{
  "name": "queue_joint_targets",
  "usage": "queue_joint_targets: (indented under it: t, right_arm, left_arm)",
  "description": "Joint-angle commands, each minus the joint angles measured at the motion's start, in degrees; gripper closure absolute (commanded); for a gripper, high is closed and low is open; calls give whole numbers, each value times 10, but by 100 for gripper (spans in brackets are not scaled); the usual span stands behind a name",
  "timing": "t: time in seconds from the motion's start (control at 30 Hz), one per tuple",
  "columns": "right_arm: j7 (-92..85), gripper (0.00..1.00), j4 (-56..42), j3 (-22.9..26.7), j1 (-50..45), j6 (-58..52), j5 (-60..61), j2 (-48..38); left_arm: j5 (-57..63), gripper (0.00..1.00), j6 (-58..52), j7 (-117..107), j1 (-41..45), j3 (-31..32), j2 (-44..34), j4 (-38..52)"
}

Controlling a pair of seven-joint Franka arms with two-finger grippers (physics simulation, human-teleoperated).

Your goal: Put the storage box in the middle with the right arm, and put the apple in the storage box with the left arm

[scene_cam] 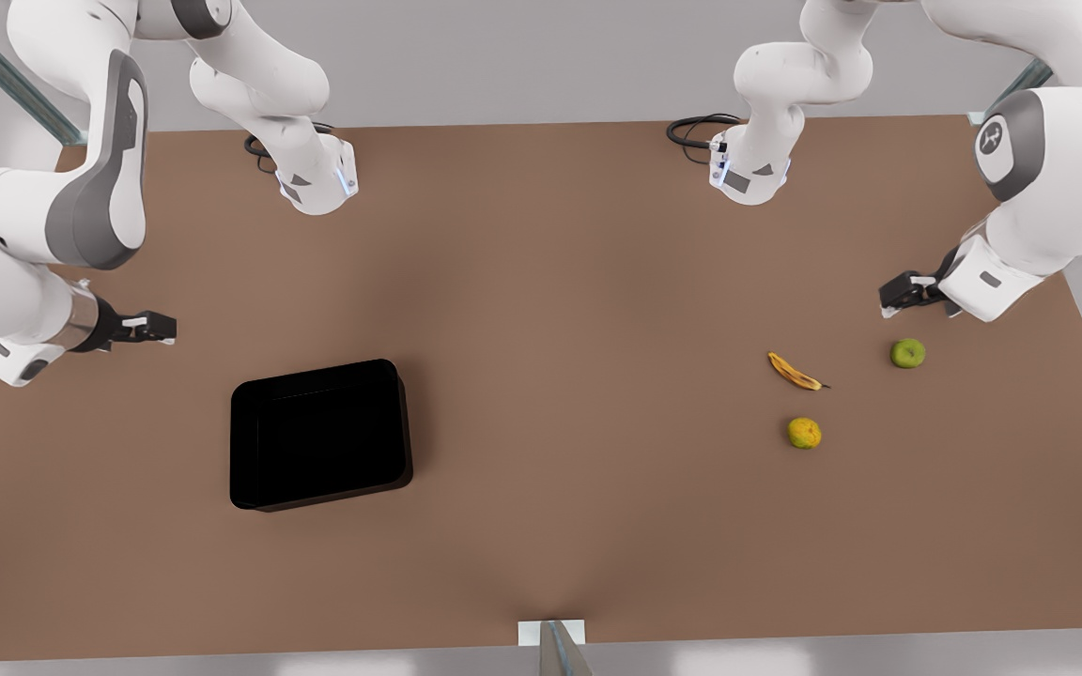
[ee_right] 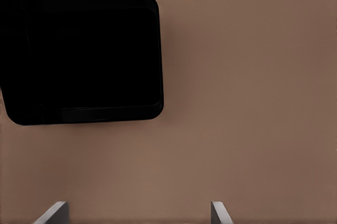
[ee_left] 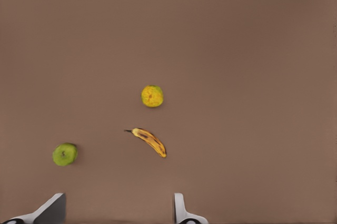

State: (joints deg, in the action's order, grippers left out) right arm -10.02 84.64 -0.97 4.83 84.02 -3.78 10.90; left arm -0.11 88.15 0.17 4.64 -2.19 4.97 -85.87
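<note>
The left gripper (scene_cam: pixel 890 296) is at the right side of the front view, just above the apple (scene_cam: pixel 907 353) and not touching it. Its arm comes in from the upper right corner, bends at a big white and grey elbow, and the wrist points toward the middle of the frame. In the left wrist view the two white fingertips (ee_left: pixel 181 211) stand wide apart at the lower edge, so this gripper is spread and holds nothing.

The right gripper (scene_cam: pixel 161 327) is at the left side of the front view, above and left of the storage box (scene_cam: pixel 320 434), well apart from it. Its arm folds down from the upper left corner and the silver wrist points to the front view's right. In the right wrist view its fingertips (ee_right: pixel 221 214) are also far apart and empty.

The storage box lies flat on the brown table (scene_cam: pixel 560 282), in the lower left part of the front view. The apple rests on the table at the right, near a banana (scene_cam: pixel 793 371) and a yellow-orange fruit (scene_cam: pixel 804 433), each apart from the others.
</note>
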Motion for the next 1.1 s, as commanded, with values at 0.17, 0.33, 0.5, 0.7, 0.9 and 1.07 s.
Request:
queue_joint_targets:
  t: [0.17,0.33,0.5,0.7,0.9,1.07]
  right_arm:
    - [0,0,1,-7,-2,105,5,111]
    - [-3,0,45,-6,-3,234,6,172]
    - [-11,0,87,-6,-5,313,-13,194]
    - [-11,0,129,-4,-4,363,-12,207]
    - [-9,0,135,0,-3,375,-11,237]
    - [-10,44,134,1,-3,374,-11,245]
  left_arm:
    - [0,0,-12,-5,-10,-13,30,11]
    - [-247,0,-54,-170,-46,-207,107,-12]
    - [-589,0,-142,-201,-99,-309,253,-120]
    - [-738,0,-139,-202,-169,-325,351,-117]
    - [-712,0,-236,-204,-170,-343,374,-113]
    - [-666,0,-248,-231,-184,-363,404,-67]
